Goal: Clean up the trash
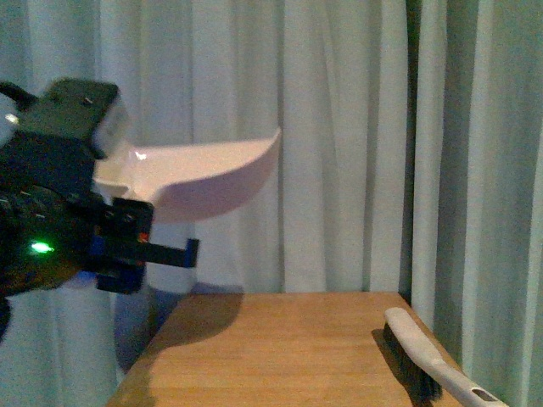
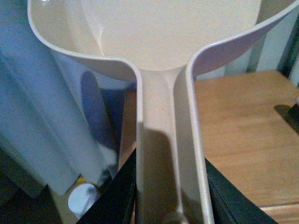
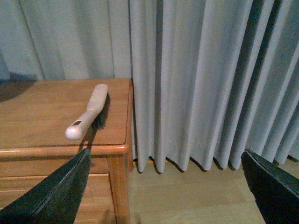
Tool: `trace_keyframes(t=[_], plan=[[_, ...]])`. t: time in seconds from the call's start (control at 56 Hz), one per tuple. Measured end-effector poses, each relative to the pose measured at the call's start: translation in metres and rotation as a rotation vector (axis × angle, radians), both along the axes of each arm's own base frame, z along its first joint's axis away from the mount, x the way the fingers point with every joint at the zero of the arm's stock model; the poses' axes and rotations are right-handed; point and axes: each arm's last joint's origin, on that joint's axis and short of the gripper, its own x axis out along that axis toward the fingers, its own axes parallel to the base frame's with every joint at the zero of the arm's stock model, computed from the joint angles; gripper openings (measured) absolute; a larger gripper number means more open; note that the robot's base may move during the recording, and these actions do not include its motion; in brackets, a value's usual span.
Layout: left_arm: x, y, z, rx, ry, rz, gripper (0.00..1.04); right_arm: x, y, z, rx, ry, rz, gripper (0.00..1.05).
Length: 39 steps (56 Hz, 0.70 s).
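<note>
My left end effector is clenched on the dustpan handle and my right end effector is released; no trash in view, so carry the dustpan level.

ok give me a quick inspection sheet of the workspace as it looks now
surface: wooden table, only the brush seen on it
job's things: trash, nothing seen in any view
clutter: dustpan raised in the air above the table's left end; brush lying flat near the table's right edge; small white round thing low beside the table, cannot tell what
grippers: left gripper shut on the dustpan's handle; right gripper open, holding nothing, off the table's side over the floor
cables: one dark lead on the left arm
surroundings: pale curtains behind the table, wood floor
</note>
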Motion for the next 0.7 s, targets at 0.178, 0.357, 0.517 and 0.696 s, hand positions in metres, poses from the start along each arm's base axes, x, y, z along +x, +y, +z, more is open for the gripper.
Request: trace_keyframes(t=[0.178, 0.357, 0.517, 0.696], plan=[[-0.047, 0.036, 0.008, -0.017, -0.153, -0.006, 0.28, 0.000, 0.000, 0.000, 0.000, 0.000, 0.000, 0.97], [-0.081, 0.071, 0.003, -0.013, -0.209, 0.035, 0.28, 0.000, 0.000, 0.000, 0.000, 0.000, 0.000, 0.97], [-0.106, 0.103, -0.012, -0.006, -0.233, 0.104, 0.28, 0.000, 0.000, 0.000, 0.000, 0.000, 0.000, 0.97], [-0.125, 0.115, -0.026, 0.008, -0.249, 0.110, 0.28, 0.000, 0.000, 0.000, 0.000, 0.000, 0.000, 0.97]])
